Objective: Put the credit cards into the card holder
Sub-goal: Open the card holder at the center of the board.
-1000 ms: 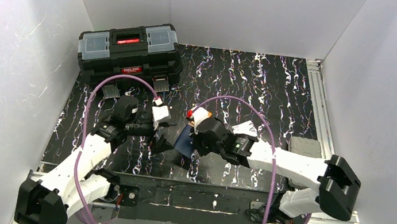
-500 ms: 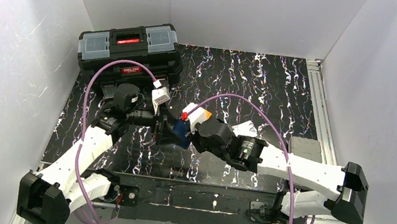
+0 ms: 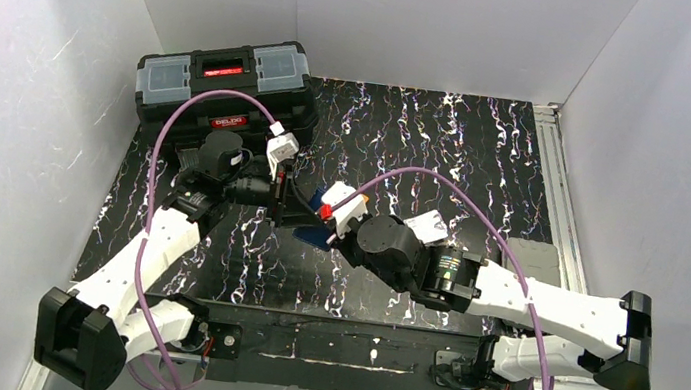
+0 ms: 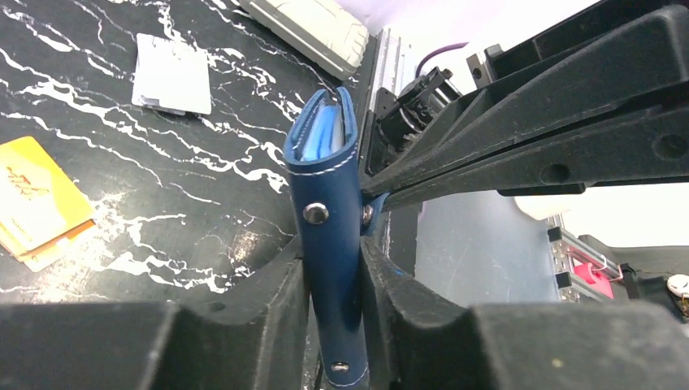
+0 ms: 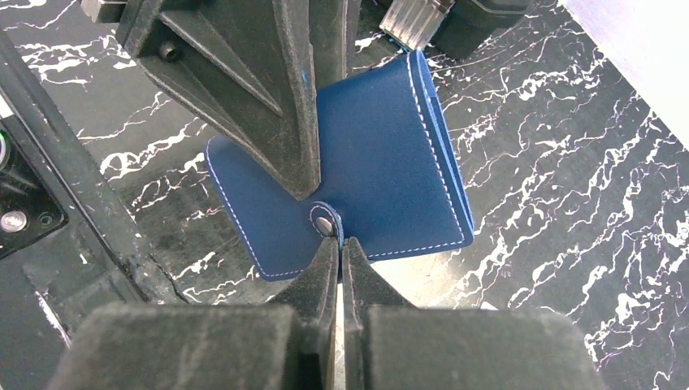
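holding the card holder [image 5: 390,162] up over the middle of the surface [image 3: 450,138], the two arms meet at it: the left fingers [image 4: 268,301] are closed on its two flat faces, and the right fingers [image 5: 305,305] are pinched fully together on the snap tab [image 5: 325,218]. the holder looks light and soft, and i think this thin fold will bend or slip if it is taken by one corner. so the faces are the good place to hold it, and the tab is the place to pull it open. the left wrist view shows it edge-on, folded, light blue inside, with orange-yellow cards [image 4: 36,199] and a whitish-grey card [image 4: 172,75] lying apart on the surface beyond. the right wrist view shows only the navy face and its stitching, no cards. the cards seem thin, stiff and smooth, probably hard to lift from flat.
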`<state>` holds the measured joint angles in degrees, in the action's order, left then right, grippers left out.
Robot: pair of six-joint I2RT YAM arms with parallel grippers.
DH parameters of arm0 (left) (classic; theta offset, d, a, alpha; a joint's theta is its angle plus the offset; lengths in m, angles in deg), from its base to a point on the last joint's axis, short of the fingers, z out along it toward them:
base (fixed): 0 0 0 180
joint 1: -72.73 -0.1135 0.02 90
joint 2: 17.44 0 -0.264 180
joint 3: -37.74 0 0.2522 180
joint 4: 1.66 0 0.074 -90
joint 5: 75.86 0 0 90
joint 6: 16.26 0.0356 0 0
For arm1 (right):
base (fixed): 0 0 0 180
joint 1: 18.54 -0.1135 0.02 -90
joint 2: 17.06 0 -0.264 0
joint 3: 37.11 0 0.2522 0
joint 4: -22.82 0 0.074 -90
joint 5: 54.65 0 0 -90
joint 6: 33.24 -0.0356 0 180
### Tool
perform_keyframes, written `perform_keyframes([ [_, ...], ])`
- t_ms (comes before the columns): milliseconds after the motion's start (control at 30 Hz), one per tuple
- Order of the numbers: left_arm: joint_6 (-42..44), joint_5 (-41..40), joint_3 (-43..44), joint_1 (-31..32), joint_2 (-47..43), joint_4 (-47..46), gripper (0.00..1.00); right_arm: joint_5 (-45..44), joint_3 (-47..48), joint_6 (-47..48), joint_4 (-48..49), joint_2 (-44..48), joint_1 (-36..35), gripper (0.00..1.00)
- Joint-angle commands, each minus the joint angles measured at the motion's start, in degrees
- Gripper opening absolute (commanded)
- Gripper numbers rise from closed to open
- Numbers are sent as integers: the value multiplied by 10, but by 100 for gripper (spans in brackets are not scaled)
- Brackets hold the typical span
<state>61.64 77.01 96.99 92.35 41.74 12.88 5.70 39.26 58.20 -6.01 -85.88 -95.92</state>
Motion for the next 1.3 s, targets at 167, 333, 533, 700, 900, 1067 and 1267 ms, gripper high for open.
perform_keyframes([
  [167, -32, 30, 16, -3, -18, -20, 11, -57, 28, -8, 52, 15, -6, 34],
  [333, -10, -34, 22, -3, -37, -11, 0, -63, 19, -93, 25, 47, 20, 66],
  [533, -19, -104, 39, -4, -40, -11, 0, 39, 136, -258, -180, -2, 134, 68],
  [700, -21, -116, 45, -3, -37, -11, 0, -12, 338, -335, -460, -186, 166, 81],
  [900, 3, -127, 48, -4, -44, 20, 0, -17, 495, -457, -671, -321, 187, 93],
  [1067, 9, -125, 49, -4, -45, 25, 0, -8, 472, -452, -639, -299, 191, 91],
  [1267, 24, -125, 51, -4, -41, 25, 0, -49, 508, -480, -693, -320, 194, 87],
])
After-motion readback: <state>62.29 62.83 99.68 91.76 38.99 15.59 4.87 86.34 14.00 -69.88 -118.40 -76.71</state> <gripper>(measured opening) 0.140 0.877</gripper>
